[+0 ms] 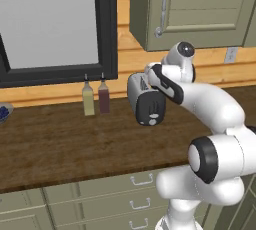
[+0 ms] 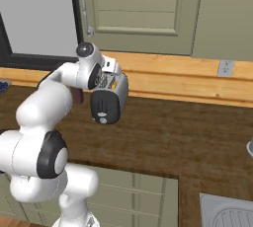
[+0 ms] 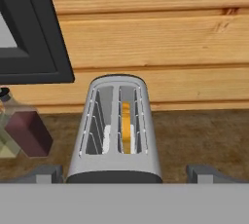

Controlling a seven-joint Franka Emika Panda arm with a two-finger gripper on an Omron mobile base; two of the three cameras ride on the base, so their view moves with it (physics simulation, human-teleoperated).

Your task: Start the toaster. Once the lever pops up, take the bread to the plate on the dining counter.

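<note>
The robot's gripper (image 3: 124, 173) hovers over the toaster (image 3: 115, 135) on the wooden tabletop (image 1: 55, 144), jaws spread wide apart, bread (image 3: 126, 126) sitting in one slot.

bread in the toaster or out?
In. The hand view shows the bread standing edge-up, sunk inside the right slot of the toaster; the left slot beside it looks empty.
</note>
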